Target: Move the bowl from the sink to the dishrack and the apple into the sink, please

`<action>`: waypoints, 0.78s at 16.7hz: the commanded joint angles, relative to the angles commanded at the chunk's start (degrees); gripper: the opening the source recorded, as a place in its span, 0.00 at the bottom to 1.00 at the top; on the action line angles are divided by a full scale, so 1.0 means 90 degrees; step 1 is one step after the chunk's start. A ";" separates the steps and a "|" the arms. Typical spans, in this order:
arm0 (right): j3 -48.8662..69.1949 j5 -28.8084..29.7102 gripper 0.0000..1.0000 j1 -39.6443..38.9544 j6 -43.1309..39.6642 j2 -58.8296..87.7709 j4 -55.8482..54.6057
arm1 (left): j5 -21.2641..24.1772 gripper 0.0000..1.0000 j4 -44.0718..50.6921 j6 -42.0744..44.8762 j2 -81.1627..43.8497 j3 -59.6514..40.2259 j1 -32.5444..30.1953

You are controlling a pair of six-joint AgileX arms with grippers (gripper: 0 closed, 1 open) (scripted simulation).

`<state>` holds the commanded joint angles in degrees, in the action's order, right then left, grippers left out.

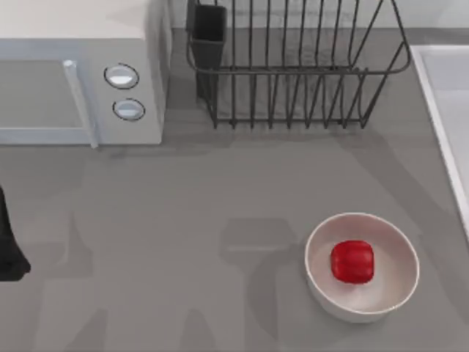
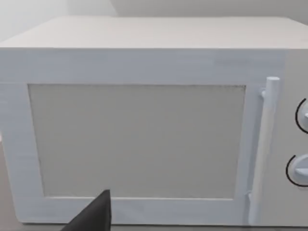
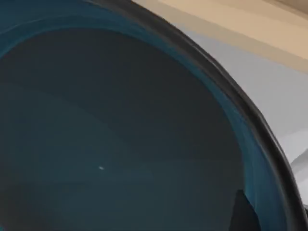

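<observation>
A grey desk (image 1: pixel 183 242) carries everything here. At its far left stands a white microwave (image 1: pixel 80 81) with two round knobs (image 1: pixel 122 76) beside its door handle (image 1: pixel 80 103). To the right of that, along the far edge, is the dishrack (image 1: pixel 293 66), dark wire bars upright, with a black cup (image 1: pixel 209 33) at its far-left corner. The sink (image 1: pixel 447 110) shows at the right edge of the desk, its raised white rim running from far to near.

In the near right part of the desk sits a white bowl (image 1: pixel 362 266), and the apple (image 1: pixel 352 262) lies inside it, near the middle. The white bowl stands well apart from the dishrack and near the sink's rim.

Our left arm (image 1: pixel 9 242) is at the left edge of the desk; its wrist view faces the microwave door head on, with one dark fingertip (image 2: pixel 94 216) of our left hand in front of it. We cannot tell how wide that hand stands.

Our right wrist view looks very closely into the teal bowl (image 3: pixel 106 134), its dark inside and rim curving across. A dark fingertip (image 3: pixel 243 211) shows against the bowl's inner wall. We cannot tell whether the right hand grips it.
</observation>
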<state>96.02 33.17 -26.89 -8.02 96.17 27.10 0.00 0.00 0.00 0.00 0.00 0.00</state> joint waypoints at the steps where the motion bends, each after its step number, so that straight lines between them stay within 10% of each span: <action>1: -0.0025 0.0266 0.00 -0.0393 0.0208 0.0008 -0.0532 | 0.0000 1.00 0.0000 0.0000 0.0000 0.0000 0.0000; 13: -0.0137 0.1549 0.00 -0.2073 0.1037 -0.0085 -0.2975 | 0.0000 1.00 0.0000 0.0000 0.0000 0.0000 0.0000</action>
<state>94.78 47.11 -45.55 1.31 95.40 0.32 0.00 0.00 0.00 0.00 0.00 0.00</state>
